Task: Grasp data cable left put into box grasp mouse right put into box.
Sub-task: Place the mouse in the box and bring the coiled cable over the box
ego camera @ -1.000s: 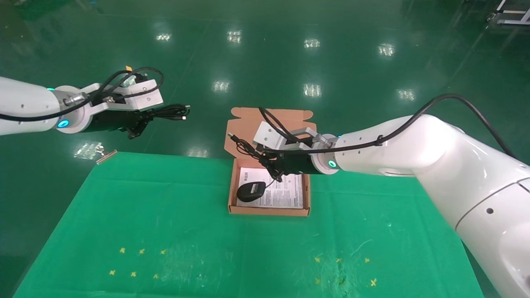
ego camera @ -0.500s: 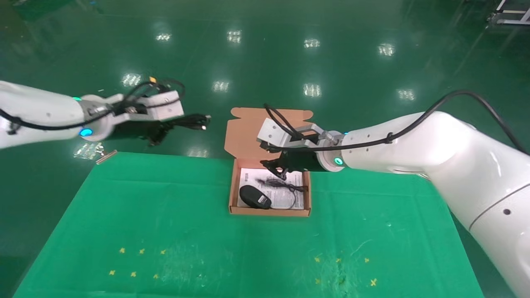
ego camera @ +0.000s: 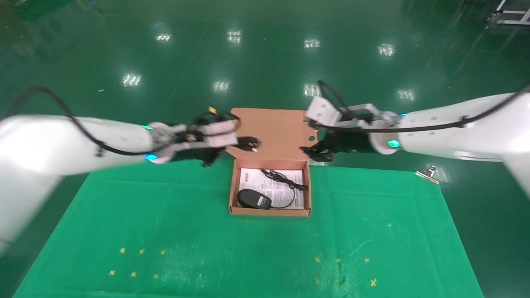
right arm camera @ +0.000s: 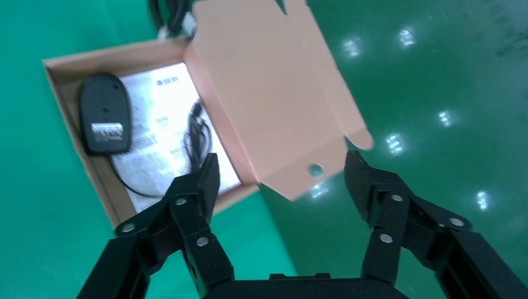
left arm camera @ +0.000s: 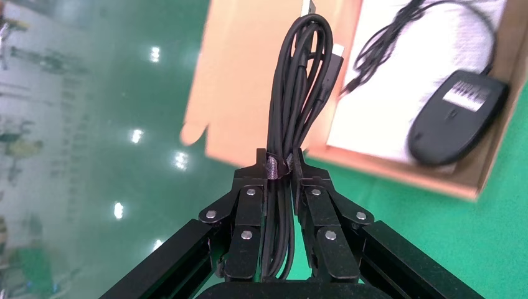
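The open cardboard box [ego camera: 234,194] sits mid-table with its flap lid [ego camera: 273,132] raised behind. The black mouse [ego camera: 253,199] lies inside it, label side up, on the white printed sheet with its cord [ego camera: 285,182] beside it; it also shows in the left wrist view [left arm camera: 457,115] and the right wrist view [right arm camera: 104,121]. My left gripper [ego camera: 225,150] is shut on the looped black data cable [left arm camera: 300,93], held in front of the lid's left part, plug ends [ego camera: 251,145] over the lid. My right gripper [ego camera: 313,153] is open and empty at the lid's right edge.
The green cloth [ego camera: 165,231] covers the table, with small yellow marks [ego camera: 136,260] near the front. A metal clip [ego camera: 428,174] holds the cloth's far right corner. Shiny green floor lies beyond the table.
The right gripper let the mouse cord fall into the box and pulled back to the right, open. The left arm swung right, bringing the data cable to the box lid.
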Available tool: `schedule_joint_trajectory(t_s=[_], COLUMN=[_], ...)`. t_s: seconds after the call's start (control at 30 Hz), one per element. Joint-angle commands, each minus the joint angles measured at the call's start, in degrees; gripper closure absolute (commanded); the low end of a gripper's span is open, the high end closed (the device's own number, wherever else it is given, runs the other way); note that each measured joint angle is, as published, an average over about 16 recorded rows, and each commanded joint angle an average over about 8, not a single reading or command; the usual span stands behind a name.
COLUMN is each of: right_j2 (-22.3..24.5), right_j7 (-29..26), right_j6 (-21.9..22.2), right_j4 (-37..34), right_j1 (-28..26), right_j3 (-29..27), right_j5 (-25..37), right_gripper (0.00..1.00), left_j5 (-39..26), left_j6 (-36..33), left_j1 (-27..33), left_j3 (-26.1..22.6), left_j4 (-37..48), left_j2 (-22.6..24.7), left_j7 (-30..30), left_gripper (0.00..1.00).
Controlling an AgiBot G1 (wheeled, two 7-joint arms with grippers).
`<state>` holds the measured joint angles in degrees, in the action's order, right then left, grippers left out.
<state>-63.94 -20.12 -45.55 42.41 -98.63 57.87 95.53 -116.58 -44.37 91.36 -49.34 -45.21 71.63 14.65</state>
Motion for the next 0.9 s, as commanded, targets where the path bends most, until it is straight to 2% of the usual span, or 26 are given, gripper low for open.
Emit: schedule_joint_trajectory(t_s=[0.03, 0.23, 0.57, 0.83, 0.9], right_j2=[1.5, 5.8, 9.8, 10.6, 10.6], right_j7=[-0.8, -4.9, -9.8, -11.1, -11.2], right_j6=[-0.2, -0.4, -0.5, -0.6, -0.6], right_j4=[1.4, 6.6, 13.2, 14.8, 14.9], right_j1=[-0.1, 0.0, 0.1, 0.2, 0.3], right_j3=[0.0, 0.2, 0.9, 1.1, 1.1], right_j5=[0.4, 2.2, 5.6, 6.4, 6.5], right_gripper=[0.0, 0.0, 0.0, 0.0, 0.0], left_j5=[0.9, 6.8, 18.1, 22.0, 22.2], left_j6=[1.9, 5.0, 7.3, 8.0, 8.1], left_j1=[-0.4, -1.5, -2.7, -2.8, -2.8], left_j3=[-0.1, -0.7, -6.2, -8.7, -8.9], left_j4=[3.1, 9.1, 11.1, 11.8, 11.9], left_j2=[2.3, 6.2, 6.9, 7.1, 7.1], left_j7=[-2.4, -10.2, -17.0, -18.6, -18.7], left_gripper=[1.0, 1.0, 0.98, 0.0, 0.0])
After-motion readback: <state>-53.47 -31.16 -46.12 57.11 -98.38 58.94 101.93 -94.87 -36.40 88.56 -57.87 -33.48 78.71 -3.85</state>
